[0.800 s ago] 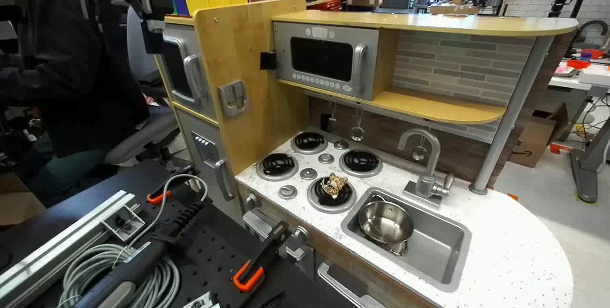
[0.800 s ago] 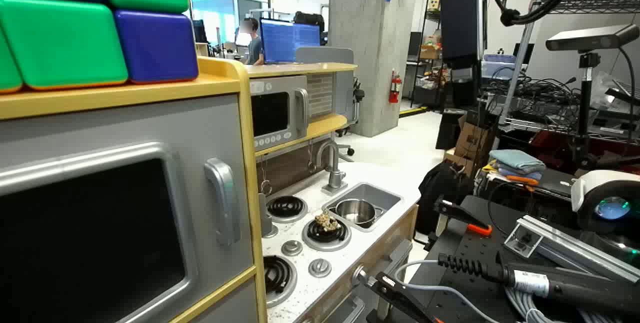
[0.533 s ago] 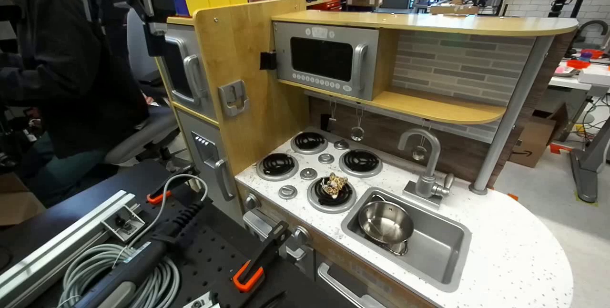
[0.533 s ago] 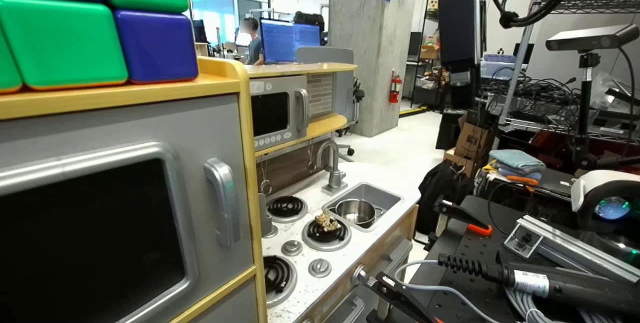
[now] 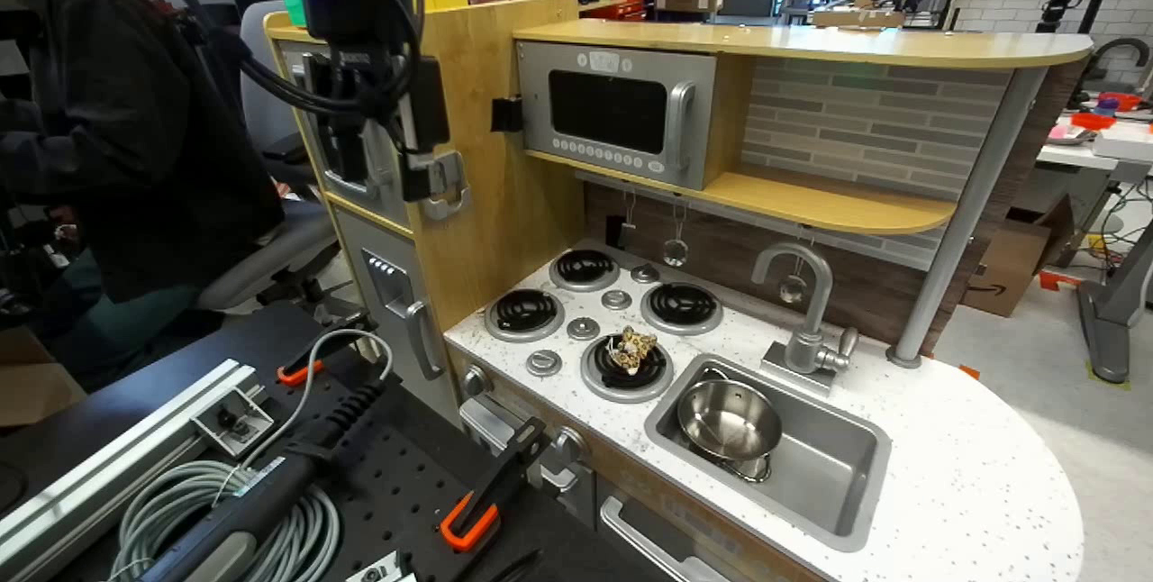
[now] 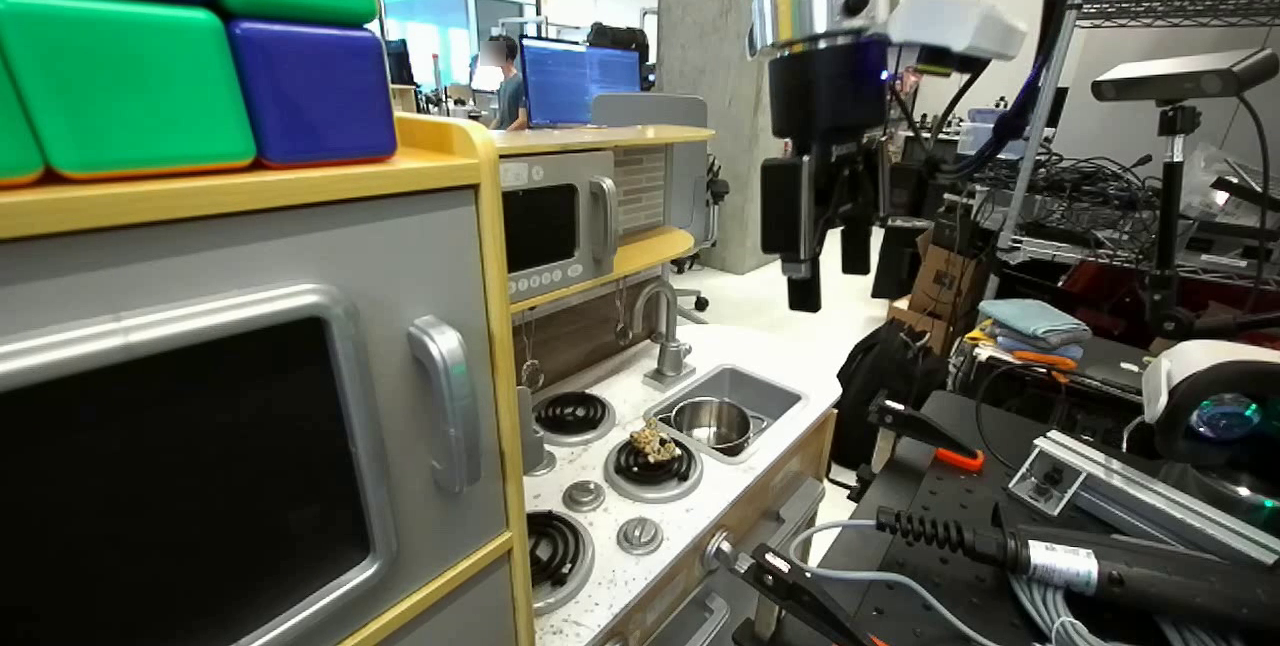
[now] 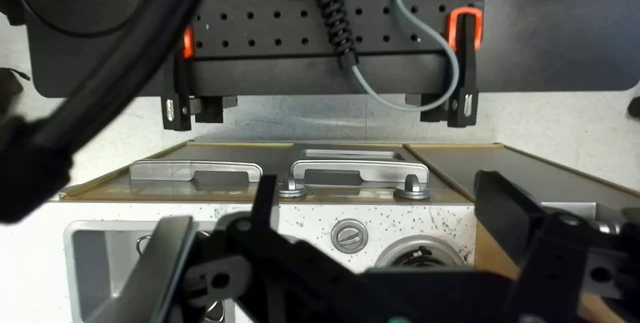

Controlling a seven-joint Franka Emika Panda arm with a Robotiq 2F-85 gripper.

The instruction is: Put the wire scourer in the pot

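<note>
The wire scourer is a crumpled gold-brown clump (image 5: pixel 633 351) on the front burner closest to the sink; it also shows in an exterior view (image 6: pixel 654 444). The shiny steel pot (image 5: pixel 731 420) sits in the sink beside that burner, and it shows in an exterior view (image 6: pixel 712 418). My gripper (image 6: pixel 830 271) hangs high above the counter, pointing down, apart from both. In the wrist view its fingers (image 7: pixel 380 183) are wide apart with nothing between them. There the scourer is hidden behind the gripper, and only bits of the pot's wire handles show.
The grey sink (image 5: pixel 833 492) lies right of the burners, with a faucet (image 5: pixel 811 303) behind it. A microwave shelf (image 5: pixel 621 113) overhangs the back. A tall wooden side panel (image 5: pixel 495 113) bounds the stove. A black table (image 5: pixel 387 474) with cables and clamps stands in front.
The arm has swung in and turned. My gripper moved right and down in one exterior picture and left in the opposite one. The scourer and the pot have not moved.
</note>
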